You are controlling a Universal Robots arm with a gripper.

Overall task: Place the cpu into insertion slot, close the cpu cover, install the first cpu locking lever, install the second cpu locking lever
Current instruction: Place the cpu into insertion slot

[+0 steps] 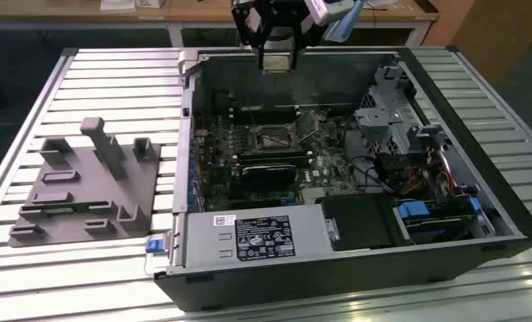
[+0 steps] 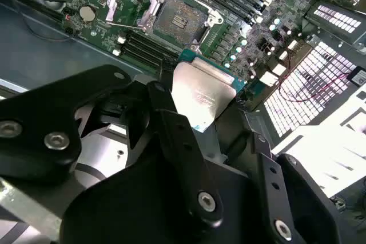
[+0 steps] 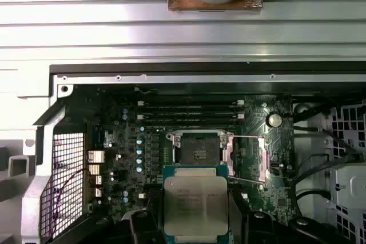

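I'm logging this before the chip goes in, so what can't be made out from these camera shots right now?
1. Underside of the cpu: faces away in both wrist views.
2. Contacts of the insertion slot: too small in every view.
3. Where the gripper meets the cpu's edges: its own dark fingers cover it in the first wrist view.

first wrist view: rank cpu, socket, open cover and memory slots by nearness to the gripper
1. Square silver cpu, held between the gripper's fingers.
2. Dark-centred square insertion slot, just beyond it; the open silver frame cpu cover beside it is too close to call.
3. Long black memory slots, past the socket.
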